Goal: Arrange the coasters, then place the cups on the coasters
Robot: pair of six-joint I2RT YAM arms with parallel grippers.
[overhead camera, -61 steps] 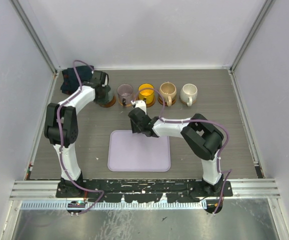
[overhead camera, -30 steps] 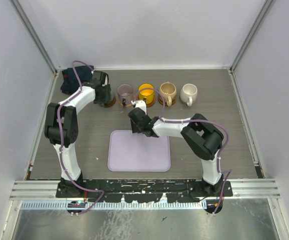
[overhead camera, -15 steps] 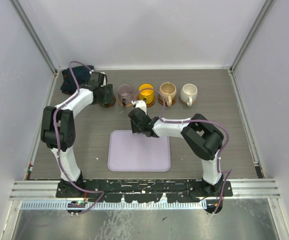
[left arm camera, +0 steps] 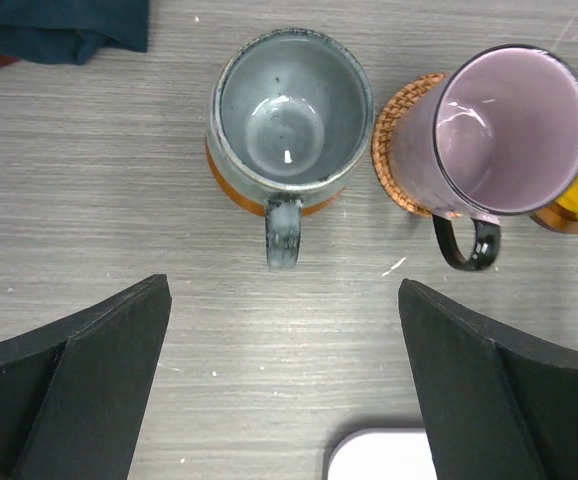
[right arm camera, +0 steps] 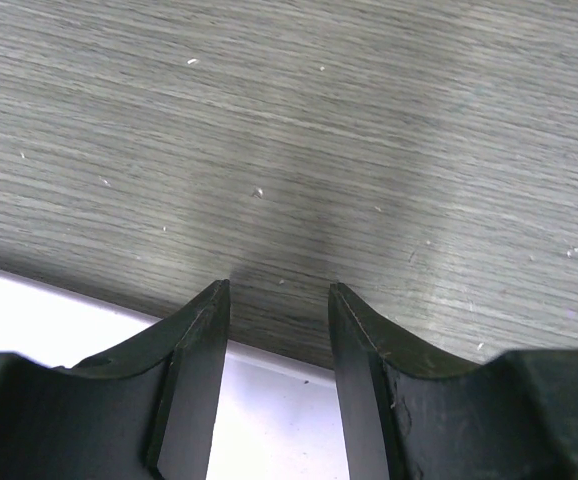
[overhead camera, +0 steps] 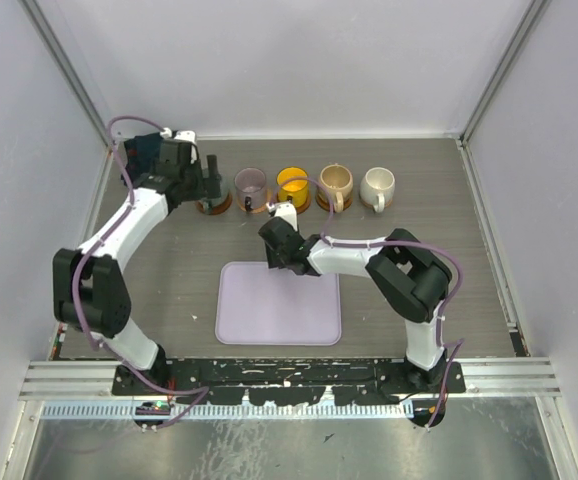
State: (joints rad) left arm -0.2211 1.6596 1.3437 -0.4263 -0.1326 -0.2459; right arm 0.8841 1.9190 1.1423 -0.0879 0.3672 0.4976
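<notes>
The grey-green cup [left arm camera: 289, 110] stands on a dark brown coaster [left arm camera: 237, 188], its handle towards my left gripper [left arm camera: 284, 370]. That gripper is open, raised above the cup and holding nothing. To the right, the mauve cup [left arm camera: 509, 130] sits on a woven coaster [left arm camera: 397, 150]. In the top view the row runs mauve [overhead camera: 250, 185], yellow [overhead camera: 292, 183], tan [overhead camera: 335, 182] and cream [overhead camera: 377, 186], each on a coaster. My left gripper [overhead camera: 207, 180] partly hides the grey-green cup there. My right gripper [right arm camera: 279, 290] hangs open and empty over the tray's far edge.
The lavender tray [overhead camera: 279, 305] lies mid-table, and its corner [left arm camera: 379, 455] shows under my left gripper. A dark blue cloth [overhead camera: 147, 155] is bunched in the back left corner. Grey walls close in the table on three sides.
My left gripper has opened, let go of the grey-green cup and lifted away, and its arm has swung out to the left. The right arm has not moved.
</notes>
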